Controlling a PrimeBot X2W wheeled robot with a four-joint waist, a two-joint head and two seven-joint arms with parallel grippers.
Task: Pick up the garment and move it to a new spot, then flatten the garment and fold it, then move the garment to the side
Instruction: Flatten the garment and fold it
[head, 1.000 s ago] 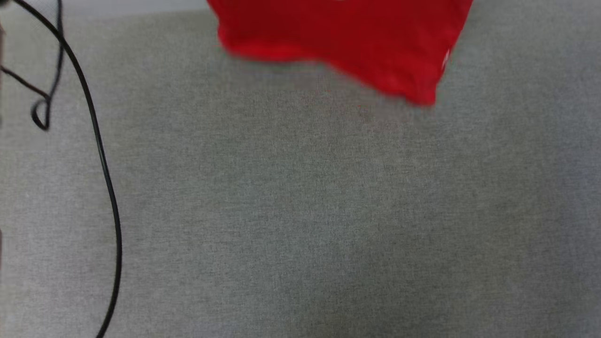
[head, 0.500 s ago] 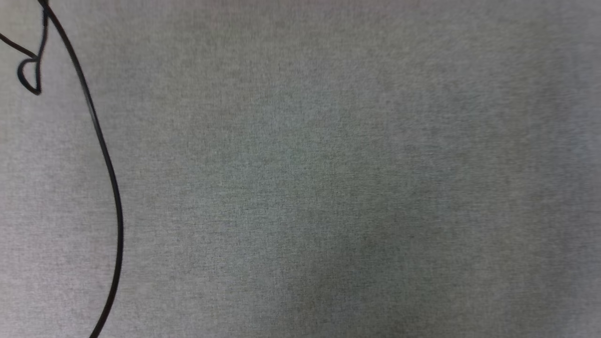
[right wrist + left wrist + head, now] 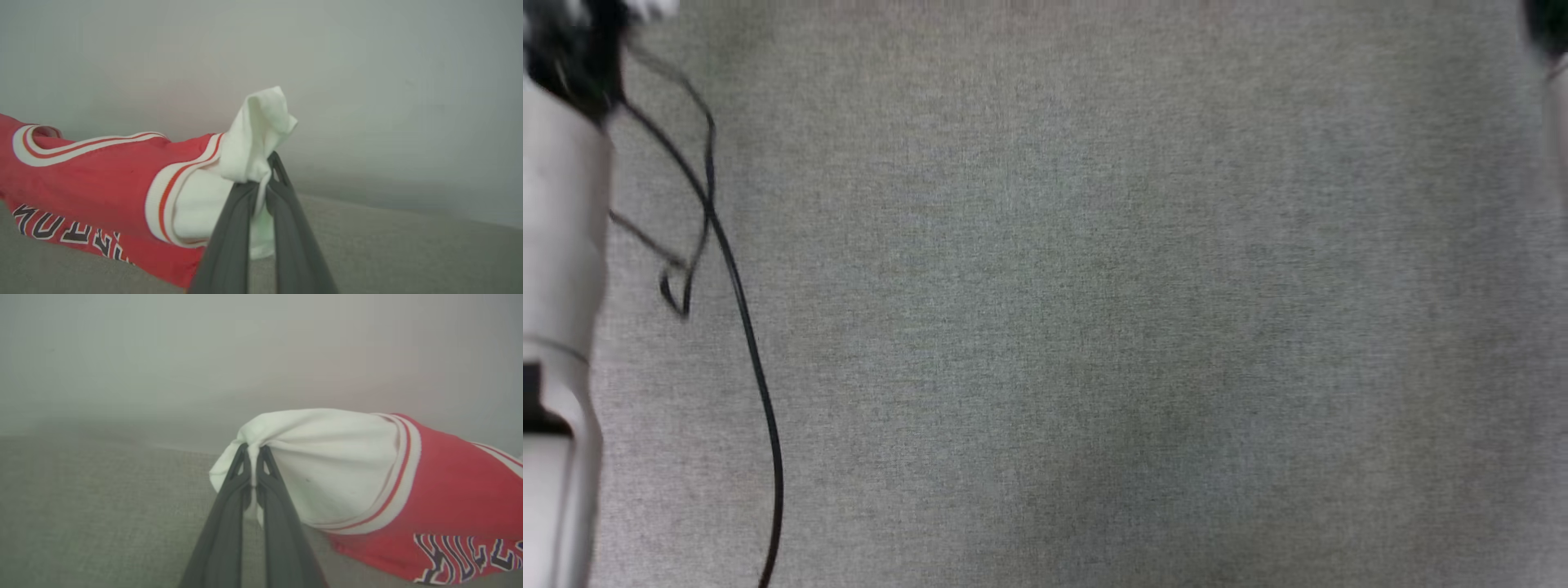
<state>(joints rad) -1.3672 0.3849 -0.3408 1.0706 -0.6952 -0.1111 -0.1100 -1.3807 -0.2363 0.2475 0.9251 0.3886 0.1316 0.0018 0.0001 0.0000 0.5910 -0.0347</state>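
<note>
Left wrist view: left tool (image 3: 254, 448) pinching garment (image 3: 429, 486), soft white sleeve bunched | right tool (image 3: 264, 173) pinching opposite sleeve

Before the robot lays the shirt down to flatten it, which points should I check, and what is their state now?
1. Left gripper shut on the white sleeve: ok.
2. Right gripper shut on the other sleeve: ok.
3. Garment stretched between both grippers: ok.
4. Black cable clear of the grey surface: not ok, it crosses the left side.
5. Hem hanging straight: cannot tell.
</note>
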